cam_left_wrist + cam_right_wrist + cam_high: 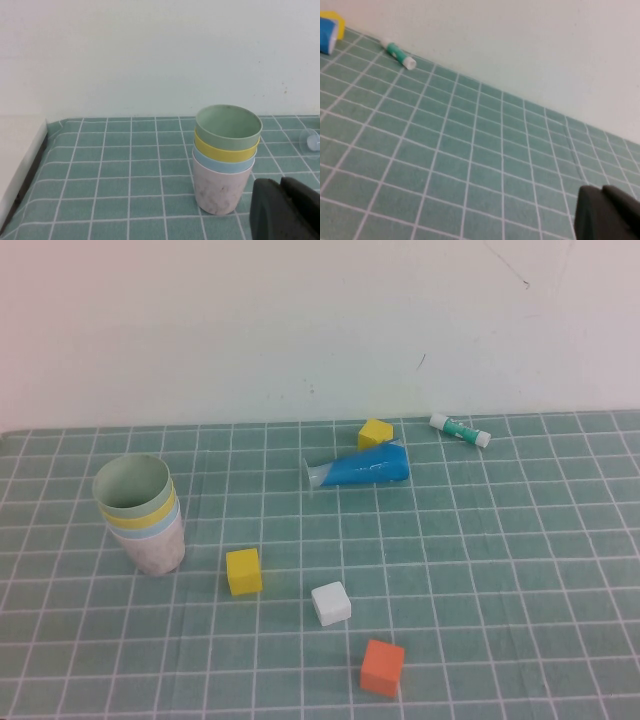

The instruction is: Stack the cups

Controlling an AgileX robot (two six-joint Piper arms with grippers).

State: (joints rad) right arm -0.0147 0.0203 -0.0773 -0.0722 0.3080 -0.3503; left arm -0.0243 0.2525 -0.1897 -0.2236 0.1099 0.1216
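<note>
Your four cups [143,515] stand nested upright, green over yellow over blue in the pink one, left of the yellow cube [244,571], so stacking looks finished. Your left gripper [285,210] hangs clenched and empty well away from the stack; your right gripper [607,212], also clenched and empty, hangs well apart over bare mat.

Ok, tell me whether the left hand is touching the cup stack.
Apart. In the left wrist view the shut left hand hangs well away from the pink cup, with tablecloth showing between them.
</note>
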